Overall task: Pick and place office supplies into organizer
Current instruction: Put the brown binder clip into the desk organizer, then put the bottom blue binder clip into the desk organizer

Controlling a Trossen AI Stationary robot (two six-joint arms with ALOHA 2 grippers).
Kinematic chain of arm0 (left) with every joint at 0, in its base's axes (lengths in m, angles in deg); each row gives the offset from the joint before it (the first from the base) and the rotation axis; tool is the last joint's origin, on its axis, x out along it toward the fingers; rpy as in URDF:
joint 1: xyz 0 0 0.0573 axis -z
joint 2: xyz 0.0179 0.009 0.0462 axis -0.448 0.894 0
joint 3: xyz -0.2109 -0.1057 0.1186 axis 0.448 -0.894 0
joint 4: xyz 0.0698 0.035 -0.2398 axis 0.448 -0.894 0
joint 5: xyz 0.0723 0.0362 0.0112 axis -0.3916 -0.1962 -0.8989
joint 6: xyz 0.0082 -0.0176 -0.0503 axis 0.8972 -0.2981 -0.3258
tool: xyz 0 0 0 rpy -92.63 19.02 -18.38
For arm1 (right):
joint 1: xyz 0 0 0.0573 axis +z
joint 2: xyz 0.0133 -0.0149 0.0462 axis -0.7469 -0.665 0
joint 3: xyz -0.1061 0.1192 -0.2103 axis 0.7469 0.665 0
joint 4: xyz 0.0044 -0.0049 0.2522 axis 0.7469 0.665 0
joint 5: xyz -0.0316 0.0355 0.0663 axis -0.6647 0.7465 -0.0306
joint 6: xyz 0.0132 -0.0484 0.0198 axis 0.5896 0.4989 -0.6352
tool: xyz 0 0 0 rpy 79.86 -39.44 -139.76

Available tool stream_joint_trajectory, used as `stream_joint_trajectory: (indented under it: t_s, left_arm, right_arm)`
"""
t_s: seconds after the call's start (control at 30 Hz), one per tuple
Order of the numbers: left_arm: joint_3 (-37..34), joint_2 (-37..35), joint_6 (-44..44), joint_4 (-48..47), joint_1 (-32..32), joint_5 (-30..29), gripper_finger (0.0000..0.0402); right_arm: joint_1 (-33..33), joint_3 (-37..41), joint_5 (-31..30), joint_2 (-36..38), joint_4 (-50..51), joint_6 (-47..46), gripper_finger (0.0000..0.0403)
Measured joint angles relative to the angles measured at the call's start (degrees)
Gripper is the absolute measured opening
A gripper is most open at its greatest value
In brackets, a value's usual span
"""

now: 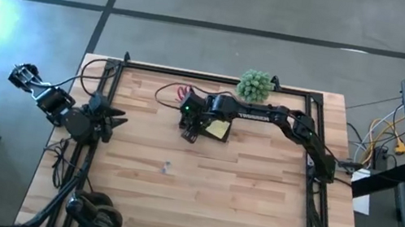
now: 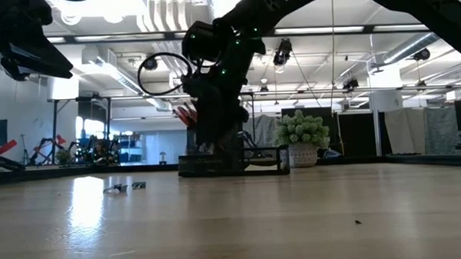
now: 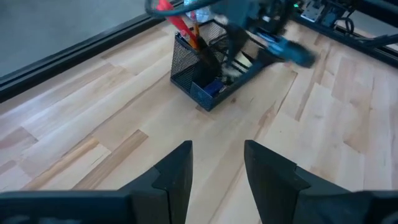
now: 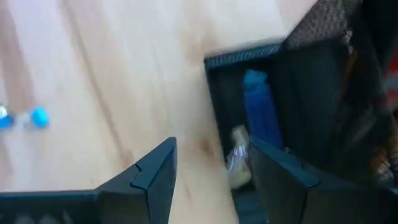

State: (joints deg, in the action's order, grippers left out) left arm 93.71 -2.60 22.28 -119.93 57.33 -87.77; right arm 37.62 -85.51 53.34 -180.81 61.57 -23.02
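The black mesh organizer (image 1: 200, 120) stands on the table's far half. It also shows in the left wrist view (image 3: 205, 78) and the low view (image 2: 232, 162). Red scissors handles (image 3: 179, 22) stick up out of it, and a yellow sticky-note pad (image 1: 219, 129) lies at its right side. My right gripper (image 4: 214, 165) hangs open just above the organizer's near compartment, which holds a blue item (image 4: 258, 118) and a small pale item (image 4: 238, 155). Tiny blue items (image 4: 38, 116) lie on the bare wood nearby (image 1: 166, 167). My left gripper (image 3: 217, 162) waits open at the table's left edge.
A green ball-shaped plant (image 1: 255, 85) stands at the far edge, just right of the organizer. Black headphones (image 1: 94, 217) lie at the near left corner. A black frame rail (image 1: 217, 78) runs round the table. Bare wood spreads across the middle and near right.
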Motion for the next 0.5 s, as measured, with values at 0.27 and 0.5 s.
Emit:
stream_joint_trajectory:
  t_s: [0.27, 0.5]
  left_arm:
    - [-0.57, -0.22, -0.02, 0.72, -0.01, -0.35, 0.013]
    - [-0.66, -0.26, -0.02, 0.74, 0.0, -0.82, 0.013]
  right_arm:
    - [0.01, -0.27, -7.2, 0.13, 0.28, 2.04, 0.0187]
    - [0.11, -0.12, 5.9, 0.19, 1.54, 0.43, 0.0187]
